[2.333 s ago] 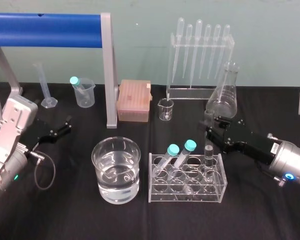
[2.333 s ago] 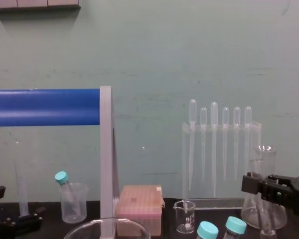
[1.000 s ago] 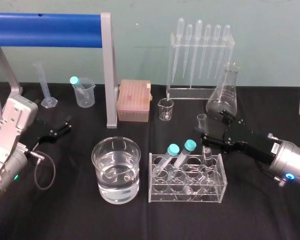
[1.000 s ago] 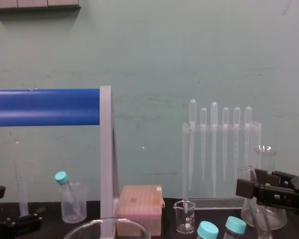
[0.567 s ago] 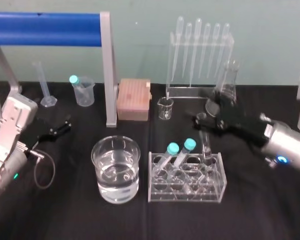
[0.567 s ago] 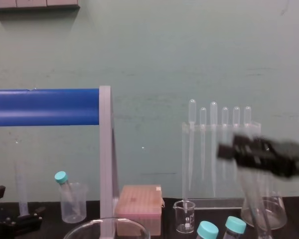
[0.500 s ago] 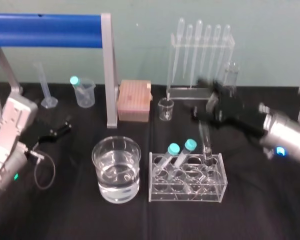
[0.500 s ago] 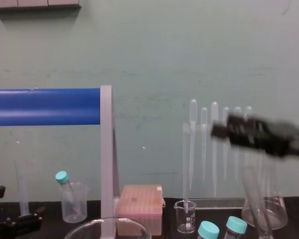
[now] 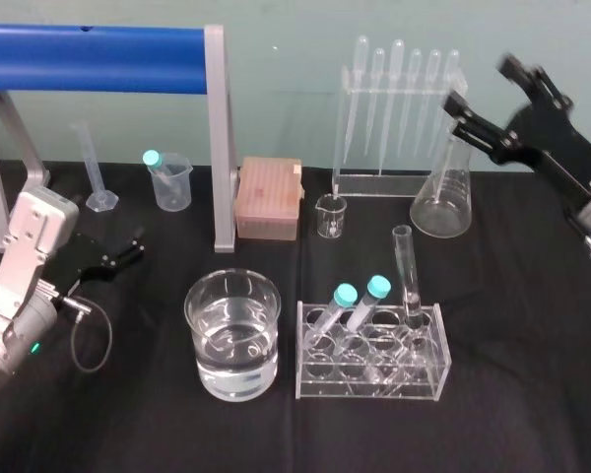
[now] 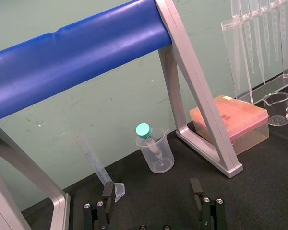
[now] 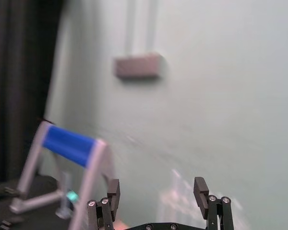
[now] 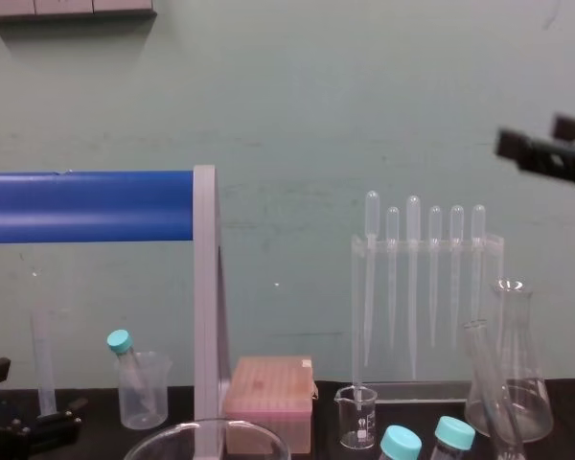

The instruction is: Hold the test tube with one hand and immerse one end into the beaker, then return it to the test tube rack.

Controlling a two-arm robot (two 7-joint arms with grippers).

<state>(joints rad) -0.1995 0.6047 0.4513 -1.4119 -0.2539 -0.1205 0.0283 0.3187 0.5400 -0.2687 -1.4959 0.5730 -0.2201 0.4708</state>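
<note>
Test tube [image 9: 407, 274] in rack [image 9: 370, 386] — right gripper [image 9: 480, 81] well above

You have the test tube [image 9: 407, 268] in the rack [image 9: 372, 380], right of 2 capped tubes [image 9: 361, 305], with the beaker [image 9: 232, 357] left of the rack.

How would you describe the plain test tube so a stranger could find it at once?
On the black table, right of the wide water-filled beaker, stands a clear rack. The test tube stands nearly upright in the rack's right end, untouched by the open right gripper raised beyond it. Unlike the two slanted teal-capped tubes beside it, it is uncapped bare glass.
</note>
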